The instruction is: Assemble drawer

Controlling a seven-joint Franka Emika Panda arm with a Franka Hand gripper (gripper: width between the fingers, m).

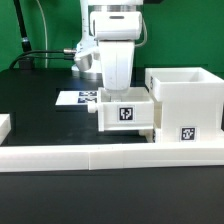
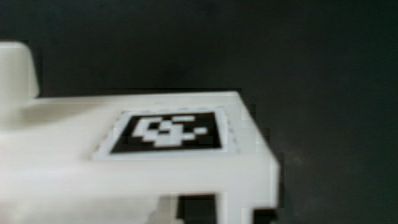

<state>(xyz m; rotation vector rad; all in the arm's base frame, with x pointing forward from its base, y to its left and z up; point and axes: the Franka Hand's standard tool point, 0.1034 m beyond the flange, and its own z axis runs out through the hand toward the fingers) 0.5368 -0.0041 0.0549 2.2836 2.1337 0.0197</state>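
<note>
- Table (image 1: pixel 35 100) is seen as black, and a long low white wall (image 1: pixel 60 158) is laid across its front, from the exterior view's left to its right.
- At the exterior view's far left, a small white piece (image 1: pixel 4 125) is cut off by the picture edge, so it cannot be told what it is.
- Further right, the marker board (image 1: pixel 78 98) is laid flat at the back and is partly hidden by the drawer tray.
- In the middle, the gripper (image 1: pixel 116 90) is pointed straight down onto a small drawer tray (image 1: pixel 145 115). The fingertips are at the tray's top, and the hand is nearly closed and most likely holding the tray.
- The tray is stood just behind the wall, and a black-and-white tag (image 1: pixel 126 113) is shown on its front.
- On the right, the tall drawer housing (image 1: pixel 190 100) is set with its open side up. A second tag (image 1: pixel 187 133) is seen low on its front. It is just beside the tray, but whether they touch cannot be told.
- In the wrist view, the tray (image 2: pixel 71 165) is seen close and blurred. Its tag (image 2: pixel 169 132) is on a flat white face, with the dark table (image 2: pixel 267 40) behind.
</note>
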